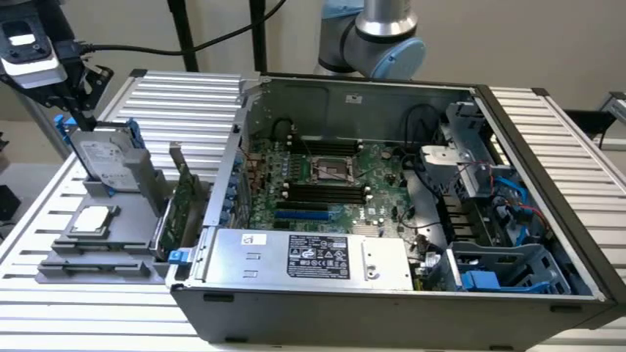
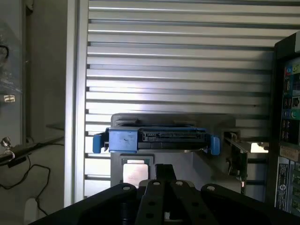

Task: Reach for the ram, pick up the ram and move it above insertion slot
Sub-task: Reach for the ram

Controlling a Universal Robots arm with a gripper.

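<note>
Hovering shut and empty over the hard drive [image 1: 108,158] at the bench's [image 1: 186,95] far corner on the exterior view's left, the gripper [image 1: 86,125] is needing wider jaws, aligned along the drive [image 1: 167,220], apparently standing on edge beside the expansion card [image 1: 190,202].

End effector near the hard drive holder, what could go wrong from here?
1. The end effector hangs shut just above the upright hard drive; lowering straight down could knock it.
2. The expansion card stands upright between the grey holder and the computer case; a low sweep toward the motherboard might clip either.
</note>
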